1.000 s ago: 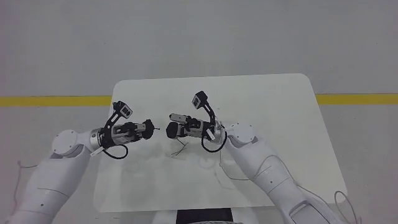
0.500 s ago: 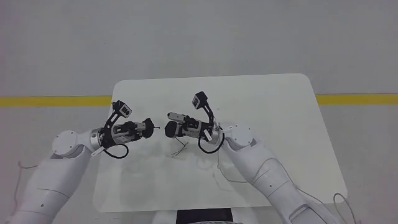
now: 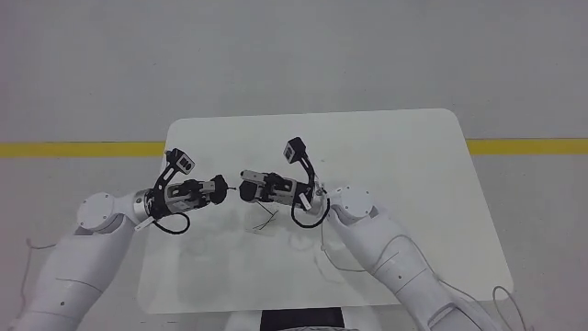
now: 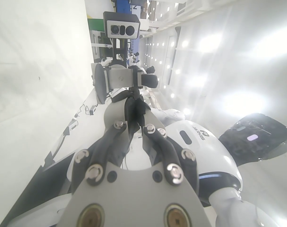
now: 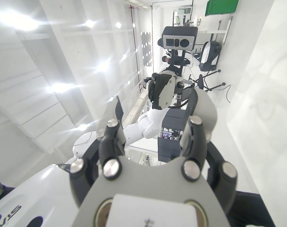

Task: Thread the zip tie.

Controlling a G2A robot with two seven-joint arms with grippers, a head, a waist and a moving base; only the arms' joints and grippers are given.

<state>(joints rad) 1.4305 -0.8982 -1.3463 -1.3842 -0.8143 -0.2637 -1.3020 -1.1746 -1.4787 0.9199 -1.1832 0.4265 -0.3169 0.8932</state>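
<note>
From the top we have the left tool (image 3: 220, 189) and the right tool (image 3: 244, 188) nose to nose over the table (image 3: 413, 147), tips near each other with a sliver of gap between. Thin dark strands, which we take for the zip tie (image 3: 262, 222), lie on the table just beside the right tool, toward the near edge. As far as we can see they sit apart from both sets of tips.

Over to the left wrist: that tool's fingers (image 4: 128, 109) are pressed together, and a dark stub pokes out of the tips toward the right tool straight ahead. What the stub is, we cannot tell.

Right wrist now: fingers (image 5: 199, 109) spread wide, the left tool facing us just beyond.
</note>
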